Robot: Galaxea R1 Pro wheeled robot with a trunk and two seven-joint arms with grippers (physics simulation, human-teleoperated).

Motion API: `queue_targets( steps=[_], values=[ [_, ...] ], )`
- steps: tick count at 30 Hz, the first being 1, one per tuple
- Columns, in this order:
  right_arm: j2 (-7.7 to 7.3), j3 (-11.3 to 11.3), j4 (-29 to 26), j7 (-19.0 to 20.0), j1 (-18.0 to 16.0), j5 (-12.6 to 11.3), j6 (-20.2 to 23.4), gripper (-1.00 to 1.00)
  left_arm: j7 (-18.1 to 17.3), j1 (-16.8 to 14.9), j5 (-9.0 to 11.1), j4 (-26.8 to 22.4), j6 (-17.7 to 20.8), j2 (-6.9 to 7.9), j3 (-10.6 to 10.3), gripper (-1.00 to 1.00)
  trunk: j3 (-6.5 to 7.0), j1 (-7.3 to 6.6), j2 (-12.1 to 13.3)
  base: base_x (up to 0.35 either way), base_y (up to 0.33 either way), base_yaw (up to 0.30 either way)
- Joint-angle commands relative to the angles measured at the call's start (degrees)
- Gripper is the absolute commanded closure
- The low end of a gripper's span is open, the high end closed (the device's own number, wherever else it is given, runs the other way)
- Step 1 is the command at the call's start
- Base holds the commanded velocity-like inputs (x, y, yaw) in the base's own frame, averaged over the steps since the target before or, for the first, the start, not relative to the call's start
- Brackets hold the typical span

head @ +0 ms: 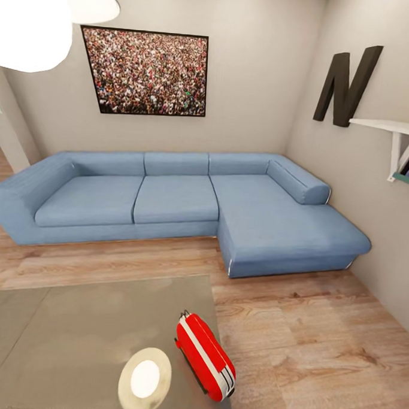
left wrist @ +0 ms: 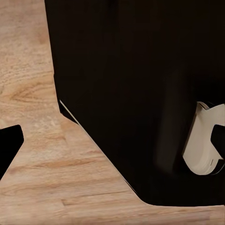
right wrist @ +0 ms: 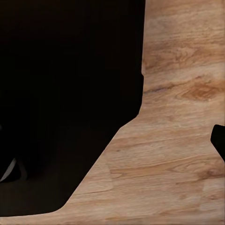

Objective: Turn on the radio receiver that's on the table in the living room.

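The red radio receiver [head: 205, 355], with its white band and small top handle, lies near the right edge of the low glossy grey-beige table [head: 72, 323] at the bottom of the head view. In the left wrist view my left gripper [left wrist: 112, 140] hangs over the wood floor beside my dark base, its fingertips [left wrist: 10, 145] far apart, open and empty. The right wrist view shows my right gripper [right wrist: 112, 145] the same way. One fingertip [right wrist: 218, 140] sits at the frame's edge and the other is lost against the dark base.
A blue L-shaped sofa [head: 174, 203] stands beyond the table against the beige walls, under a crowd photo [head: 145, 72] and a black letter N [head: 345, 86]. A white wall shelf [head: 394, 127] juts out at right. Bare wood floor [head: 305, 347] lies right of the table.
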Motion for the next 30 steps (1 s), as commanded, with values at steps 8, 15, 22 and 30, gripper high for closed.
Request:
queue_targets(
  steps=[8,15,22,30],
  values=[
    [0.00,0.00,0.00,0.00,0.00,0.00,0.00,-1.00,0.00,0.00,0.00,0.00,0.00,-0.01,0.00,-1.00,-0.75,0.00,0.00,0.000,0.000,0.000],
    [0.00,0.00,0.00,0.00,0.00,0.00,0.00,-1.00,0.00,-0.02,0.00,0.00,0.00,0.02,0.00,-1.00,-1.41,0.00,0.00,0.000,0.000,0.000],
    [0.00,0.00,0.00,0.00,0.00,-0.05,0.00,-1.00,0.00,0.00,0.00,0.00,0.00,0.04,0.00,-1.00,-2.06,0.00,0.00,0.000,0.000,0.000],
    [0.00,0.00,0.00,0.00,0.00,-0.06,0.00,-1.00,0.00,0.00,0.00,0.00,0.00,0.01,0.00,-1.00,-2.81,0.00,0.00,0.000,0.000,0.000]
  ],
)
